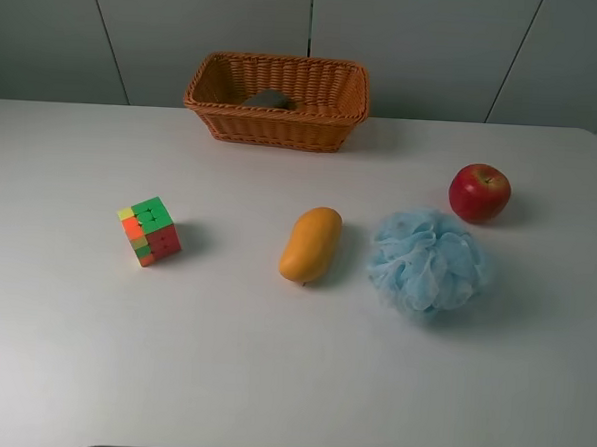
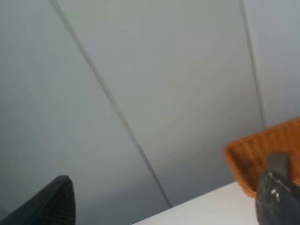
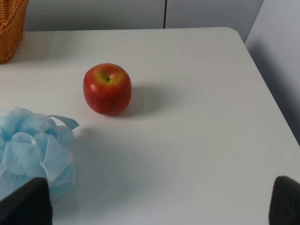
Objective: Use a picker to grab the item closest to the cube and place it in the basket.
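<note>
Looks like a lab or test bench, not a home. Plain white rectangular tabletop (image 1: 270, 382), bare grey panelled wall (image 1: 408, 49) with thin seams behind. Unrelated props set well apart on it: woven orange wicker basket (image 1: 275, 125), multicoloured puzzle cube (image 1: 150, 231), yellow-orange mango (image 1: 310, 244), pale blue mesh bath sponge (image 1: 427, 261), red apple (image 1: 479, 192).

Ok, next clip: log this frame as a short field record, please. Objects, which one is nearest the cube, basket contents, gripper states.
cube: left part of table
nearest to cube: mango, lying on table, untouched
other items: blue bath pouf, red apple
basket: far edge, holds a dark grey object
left gripper: open, aimed at wall
right gripper: open, empty
</note>
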### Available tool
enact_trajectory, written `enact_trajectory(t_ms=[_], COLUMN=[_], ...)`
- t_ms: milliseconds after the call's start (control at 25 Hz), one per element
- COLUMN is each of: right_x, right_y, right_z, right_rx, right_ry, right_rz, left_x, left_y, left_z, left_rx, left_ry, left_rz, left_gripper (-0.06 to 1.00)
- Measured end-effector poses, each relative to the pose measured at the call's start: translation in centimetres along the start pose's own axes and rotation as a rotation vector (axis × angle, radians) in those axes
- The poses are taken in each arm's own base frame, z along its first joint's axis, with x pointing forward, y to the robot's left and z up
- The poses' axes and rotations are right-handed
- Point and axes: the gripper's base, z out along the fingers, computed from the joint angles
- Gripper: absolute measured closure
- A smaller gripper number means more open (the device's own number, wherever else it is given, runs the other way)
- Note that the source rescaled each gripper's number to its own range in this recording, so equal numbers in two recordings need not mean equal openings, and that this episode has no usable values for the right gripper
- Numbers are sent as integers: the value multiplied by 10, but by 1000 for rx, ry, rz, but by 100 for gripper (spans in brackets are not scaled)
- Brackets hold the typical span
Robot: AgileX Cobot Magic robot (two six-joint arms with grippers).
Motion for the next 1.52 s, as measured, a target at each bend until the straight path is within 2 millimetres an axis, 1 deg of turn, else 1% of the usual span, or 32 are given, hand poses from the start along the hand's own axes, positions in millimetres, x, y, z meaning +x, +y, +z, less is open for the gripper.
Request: enact_trajectory(t_ms=[80, 120, 200, 240, 360, 480, 640, 760, 880, 1000, 1120, 1240, 1320, 1400, 1520], right_x=[0, 0, 0, 0, 0, 0, 0, 0, 0, 0, 0, 0, 0, 0, 0], right_y=[0, 0, 0, 0, 0, 0, 0, 0, 0, 0, 0, 0, 0, 0, 0], right_z=[0, 0, 0, 0, 0, 0, 0, 0, 0, 0, 0, 0, 0, 0, 0], right_rx=[0, 0, 0, 0, 0, 0, 0, 0, 0, 0, 0, 0, 0, 0, 0], right_ry=[0, 0, 0, 0, 0, 0, 0, 0, 0, 0, 0, 0, 0, 0, 0], right_rz=[0, 0, 0, 0, 0, 0, 0, 0, 0, 0, 0, 0, 0, 0, 0], left_x=[9, 15, 33, 44, 79, 113, 155, 184, 213, 239, 257, 269, 277, 283, 284], left_y=[10, 12, 11, 7, -6, -20, -38, -51, -64, -76, -85, -90, -92, -93, -93], left_z=[-29, -40, -65, -75, -91, -93, -76, -57, -38, -30, -27, -25, -19, -16, -16], left_rx=[-68, -101, -150, -165, -190, -197, -168, -145, -121, -90, -60, -57, -57, -56, -69], left_ry=[-27, -30, -39, -37, -6, 46, 154, 251, 279, 290, 289, 268, 279, 300, 304], left_rz=[-17, -21, -38, -49, -70, -79, -94, -115, -145, -225, -286, -305, -331, -346, -356], left_gripper=[-6, -6, -6, -6, -6, -6, -6, -6, -6, -6, -6, -6, -6, -6, -6])
